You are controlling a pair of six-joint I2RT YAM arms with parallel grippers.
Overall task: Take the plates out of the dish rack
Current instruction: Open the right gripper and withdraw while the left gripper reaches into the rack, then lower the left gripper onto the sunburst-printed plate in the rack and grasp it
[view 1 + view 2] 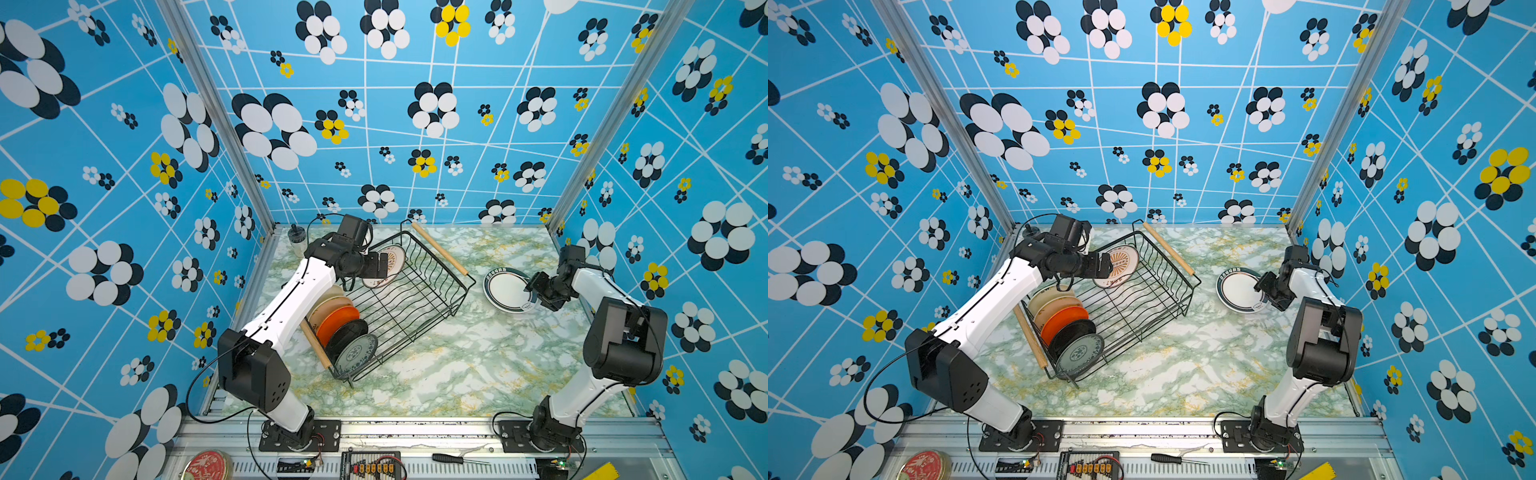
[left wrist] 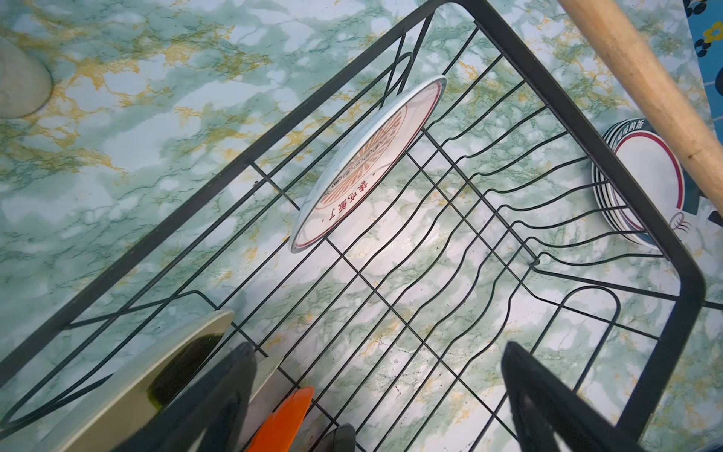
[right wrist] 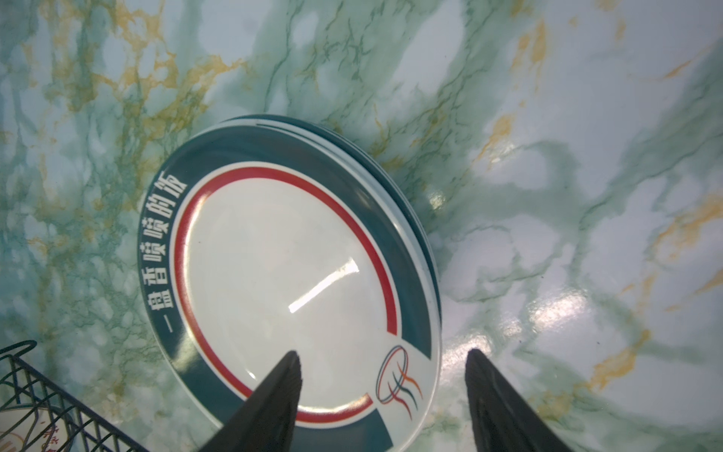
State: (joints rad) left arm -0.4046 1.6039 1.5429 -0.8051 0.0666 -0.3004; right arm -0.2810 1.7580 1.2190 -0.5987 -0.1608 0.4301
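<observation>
The dish rack [image 1: 439, 249] [image 1: 1168, 248] lies at an angle on the left half of the marble table. At its near end several plates stand in a row: cream, tan, orange [image 1: 337, 322], black and blue-grey [image 1: 356, 353]. A white plate with an orange printed centre [image 1: 394, 258] [image 2: 367, 164] leans at the far end. My left gripper [image 1: 380, 266] [image 2: 375, 348] hovers open above the rack floor beside that plate, holding nothing. A stack of white dark-rimmed plates [image 1: 505, 289] [image 3: 281, 254] lies on the table to the right. My right gripper [image 1: 532, 287] [image 3: 382, 354] is open astride the stack's rim.
A small bottle [image 1: 297, 241] stands at the back left corner behind the left arm. On the front rail lie a red round tin [image 1: 208, 465] and a screwdriver [image 1: 453, 458]. Patterned walls close in the table on three sides.
</observation>
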